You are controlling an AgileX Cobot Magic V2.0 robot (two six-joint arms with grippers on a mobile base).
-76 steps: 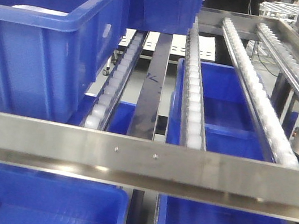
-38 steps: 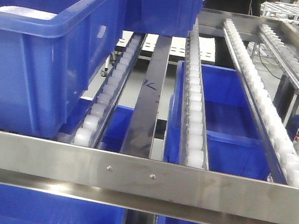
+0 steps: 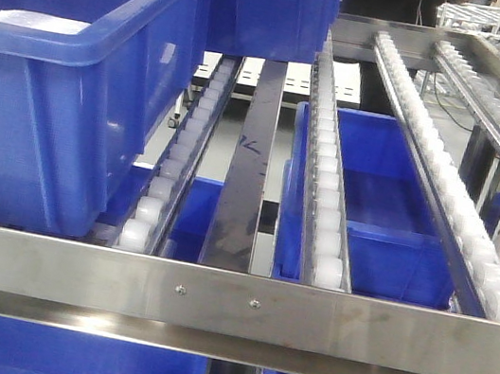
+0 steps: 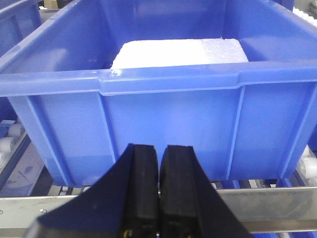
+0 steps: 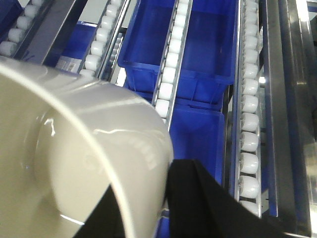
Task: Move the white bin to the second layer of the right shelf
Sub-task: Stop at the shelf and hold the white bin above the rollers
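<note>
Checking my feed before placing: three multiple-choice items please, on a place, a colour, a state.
1. The white bin is: A on a blue crate's floor; B held in the right gripper; C on the front rail.
2. The crate facing the left gripper is: A green; B blue; C red.
3. The left gripper is: A wide open; B clamping a rim; C shut, empty.

B: fingers pinch its wall above the rollers. B: blue walls. C: pads meet, nothing between.

One white bin, several blue crates and four roller lanes.
</note>
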